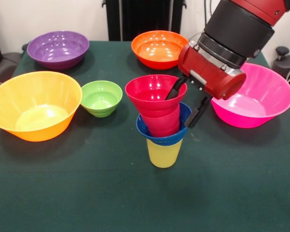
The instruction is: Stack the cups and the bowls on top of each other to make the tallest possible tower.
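The tower stands mid-table. A yellow cup (164, 153) is at the bottom, a small blue bowl (167, 138) rests in its mouth, a red cup (161, 124) sits in that, and a small red bowl (152, 95) tops it, tilted slightly. My gripper (180, 112) comes in from the upper right and is open, straddling the tower's right side. One black finger (174, 89) reaches inside the red bowl. The other finger (199, 112) hangs outside, beside the blue bowl's rim.
A small green bowl (101, 98) sits left of the tower, with a large orange-yellow bowl (34, 104) beyond it at the left edge. A purple bowl (58, 48) and an orange bowl (157, 48) stand at the far side. A large pink bowl (263, 96) is behind the gripper on the right.
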